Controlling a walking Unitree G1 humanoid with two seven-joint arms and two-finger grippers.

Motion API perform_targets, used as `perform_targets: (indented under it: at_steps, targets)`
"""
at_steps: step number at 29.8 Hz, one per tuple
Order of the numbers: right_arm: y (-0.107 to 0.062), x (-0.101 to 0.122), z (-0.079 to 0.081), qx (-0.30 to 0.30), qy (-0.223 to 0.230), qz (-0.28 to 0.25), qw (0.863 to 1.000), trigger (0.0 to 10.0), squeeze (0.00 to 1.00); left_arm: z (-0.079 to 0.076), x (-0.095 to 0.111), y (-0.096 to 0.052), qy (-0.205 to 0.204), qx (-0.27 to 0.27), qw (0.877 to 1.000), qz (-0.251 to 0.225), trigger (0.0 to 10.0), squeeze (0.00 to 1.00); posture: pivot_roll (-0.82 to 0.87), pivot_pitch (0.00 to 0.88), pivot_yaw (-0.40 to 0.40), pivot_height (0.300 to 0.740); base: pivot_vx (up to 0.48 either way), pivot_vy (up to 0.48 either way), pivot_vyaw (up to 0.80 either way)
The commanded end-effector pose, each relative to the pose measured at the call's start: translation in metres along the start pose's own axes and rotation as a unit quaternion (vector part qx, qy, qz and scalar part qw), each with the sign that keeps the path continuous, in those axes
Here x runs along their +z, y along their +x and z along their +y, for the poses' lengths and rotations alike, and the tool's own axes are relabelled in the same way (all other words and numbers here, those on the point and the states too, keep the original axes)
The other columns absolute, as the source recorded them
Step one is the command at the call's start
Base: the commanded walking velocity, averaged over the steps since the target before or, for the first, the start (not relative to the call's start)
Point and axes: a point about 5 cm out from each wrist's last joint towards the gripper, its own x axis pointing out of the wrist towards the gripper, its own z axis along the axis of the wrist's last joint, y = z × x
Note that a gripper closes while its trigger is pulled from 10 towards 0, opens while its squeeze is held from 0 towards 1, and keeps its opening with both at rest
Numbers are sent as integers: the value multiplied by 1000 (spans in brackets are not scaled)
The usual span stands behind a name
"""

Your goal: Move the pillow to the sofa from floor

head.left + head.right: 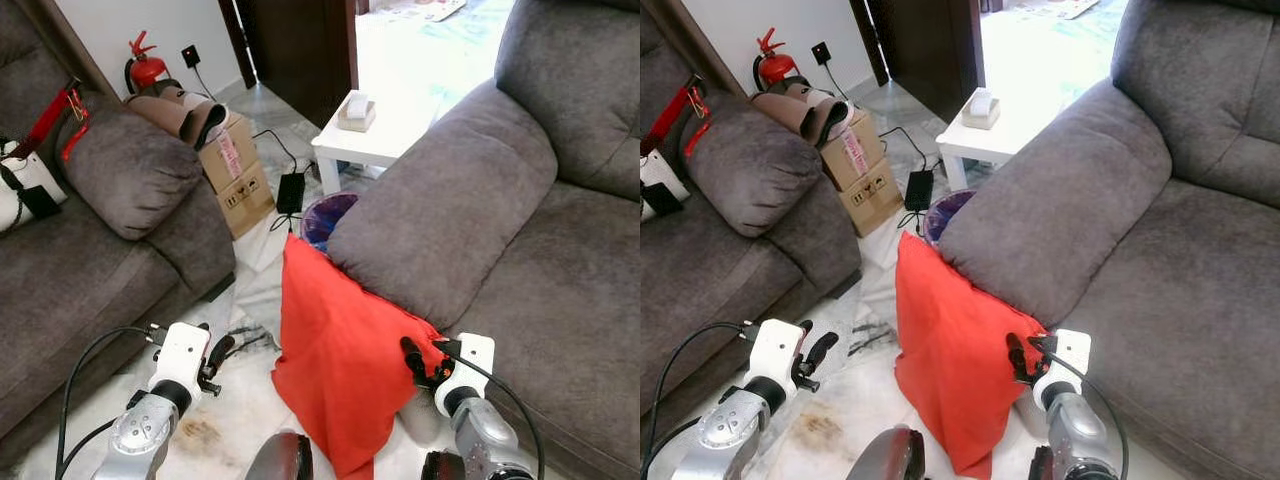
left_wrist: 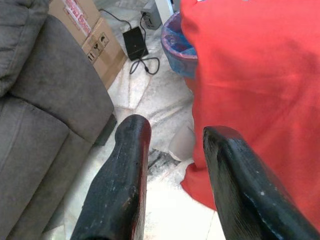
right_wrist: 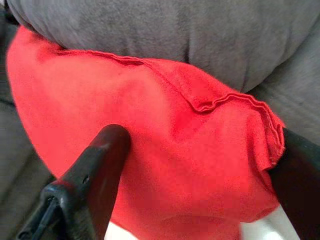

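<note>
The sofa (image 1: 560, 260) is filling the view from one to five o'clock. The red pillow (image 1: 335, 360) is standing on the floor at six o'clock, leaning against the sofa's arm. The right gripper (image 1: 425, 368) is straddling the pillow's upper corner, fingers spread, not yet clamping. The left gripper (image 1: 215, 358) is hovering open at eight o'clock, just beside the pillow. Pinching only the corner seam could let the soft pillow sag and slip.

My right gripper (image 1: 1020, 358) sits at the upper corner of the red pillow (image 1: 950, 350), which stands on edge on the floor (image 1: 855, 400), leaning against the arm of the grey sofa (image 1: 1120, 210) on my right. My left gripper (image 1: 818, 355) hovers over the pale floor, apart from the pillow, beside the other sofa (image 1: 730, 210).
</note>
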Motion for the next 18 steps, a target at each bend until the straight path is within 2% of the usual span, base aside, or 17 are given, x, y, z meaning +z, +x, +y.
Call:
perform_targets:
  at_steps: [1,5,10,11,13,14,18]
  targets:
    - [1,-10,9,18,28,18,999,10000,0,5,-4,-6,3,3,1000,13,10000,0,251,207,201,630,0,0,0]
    - [2,-17,24,64,21,33,997,10000,0,4,-3,-7,4,1,1000,13,10000,0,277,212,207,630,0,0,0]
    - [3,-20,32,75,29,32,996,10000,0,4,-1,-10,6,-2,1000,14,10000,0,288,221,212,630,0,0,0]
    - [3,-20,33,76,26,33,996,9333,0,4,-1,-11,6,-2,1000,15,10000,0,288,221,212,630,0,0,0]
    - [3,-22,34,73,10,37,997,9333,0,5,0,-11,7,-2,1000,15,10000,0,295,223,214,630,0,0,0]
    - [2,-24,33,64,13,40,997,0,0,5,0,-12,8,-2,1000,15,10000,0,300,228,215,630,0,0,0]
    - [1,-24,33,63,21,26,997,0,0,5,0,-15,10,-2,1000,17,10000,0,303,237,218,630,0,0,0]
